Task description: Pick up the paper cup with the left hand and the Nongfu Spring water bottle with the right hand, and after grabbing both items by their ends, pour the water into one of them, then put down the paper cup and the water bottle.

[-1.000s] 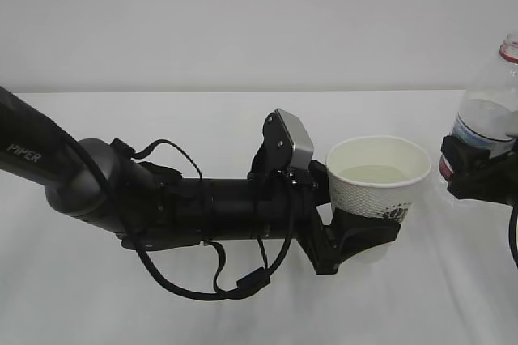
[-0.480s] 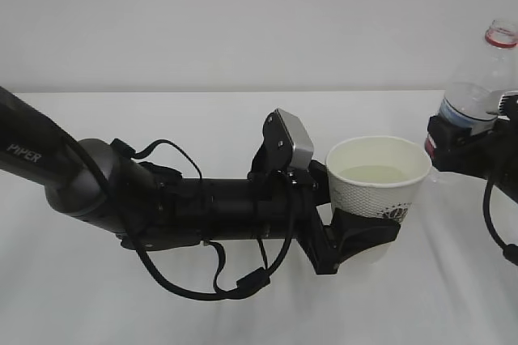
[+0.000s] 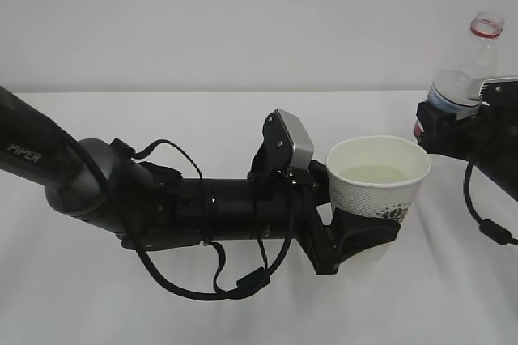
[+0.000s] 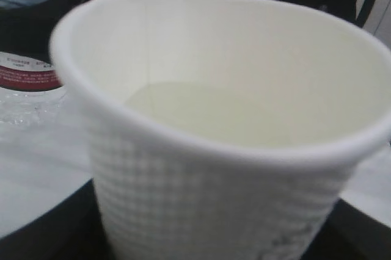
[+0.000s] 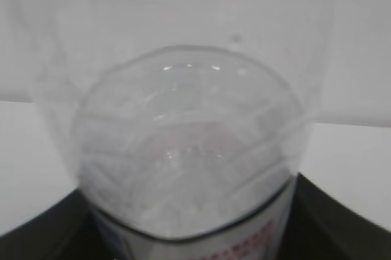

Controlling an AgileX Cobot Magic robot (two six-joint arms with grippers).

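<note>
Cup filled, bottle upright, both held off the table.
Left hand point(image 3: 356, 236) clamps the thin, crushable paper cup point(image 3: 378, 185) low, water point(image 3: 374, 173) inside: keep it level. Right hand point(image 3: 453, 130) clamps the light, slippery Nongfu Spring water bottle point(image 3: 465, 78) at its label.

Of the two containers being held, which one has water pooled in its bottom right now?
The paper cup in the left end effector: pale liquid covers its bottom. The Nongfu Spring water bottle, held further right, looks clear inside.
</note>
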